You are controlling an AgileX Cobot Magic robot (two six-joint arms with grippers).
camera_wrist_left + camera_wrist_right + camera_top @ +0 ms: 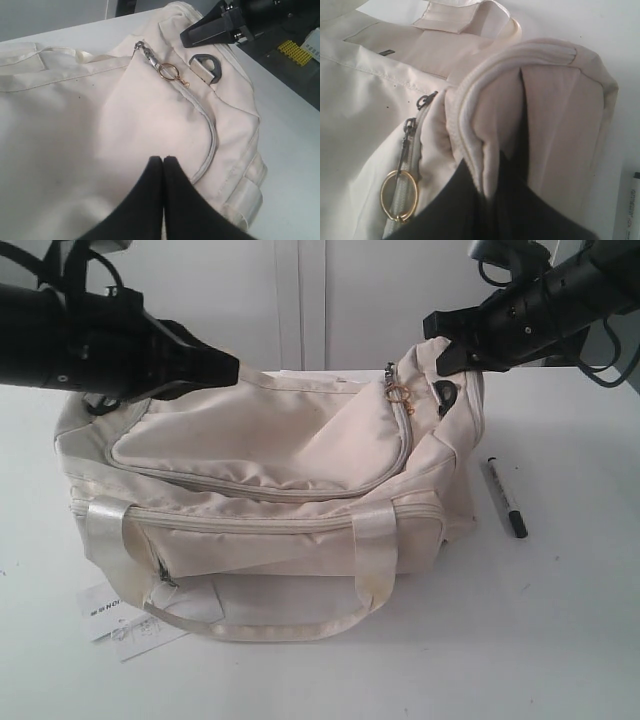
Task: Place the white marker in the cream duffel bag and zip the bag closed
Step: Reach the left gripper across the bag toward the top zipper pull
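The white marker (pixel 505 498) lay on the table (pixel 570 640) outside the cream duffel bag (pixel 260 440). It was below and a little outward of the right gripper (pixel 490 180) and well apart from the left gripper (pixel 163 159).

The right fingers were nearly shut, pinching a fold of fabric at the bag's end. A tug from there could have dragged the soft bag sideways into the marker and sent it rolling out of reach. The curved top zipper (pixel 212 135) looked closed, its gold ring (pixel 399 195) just beside those fingers. If the pinch slid off the piping, the end would likely have sagged and the pull would have been harder to work. The left fingers were pressed together on nothing above the top panel, so nothing braced the other end.

The marker's long axis ran away from the right fingers toward the near table edge, slanting slightly outward. Its black cap was at the end farthest from them.
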